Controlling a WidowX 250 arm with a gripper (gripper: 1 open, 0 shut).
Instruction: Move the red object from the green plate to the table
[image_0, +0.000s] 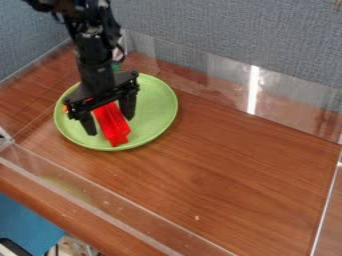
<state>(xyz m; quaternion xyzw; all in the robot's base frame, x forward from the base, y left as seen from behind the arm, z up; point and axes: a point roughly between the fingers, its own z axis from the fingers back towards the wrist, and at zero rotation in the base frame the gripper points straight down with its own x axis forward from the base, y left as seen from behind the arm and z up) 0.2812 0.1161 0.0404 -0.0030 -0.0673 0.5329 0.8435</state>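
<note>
A long flat red object (115, 127) lies on the round light-green plate (158, 112) at the left of the wood-grain table (227, 170). My black gripper (107, 110) points straight down over the plate, open, its two fingers straddling the upper end of the red object. One finger (86, 115) stands to the left of the bar, the other to its right. Whether the fingers touch the bar I cannot tell. The arm hides the far end of the bar.
Clear acrylic walls (254, 85) run along the table's edges, with a low front wall (120, 215) near the camera. A blue-grey backdrop stands behind. Bare wood spreads to the right of the plate.
</note>
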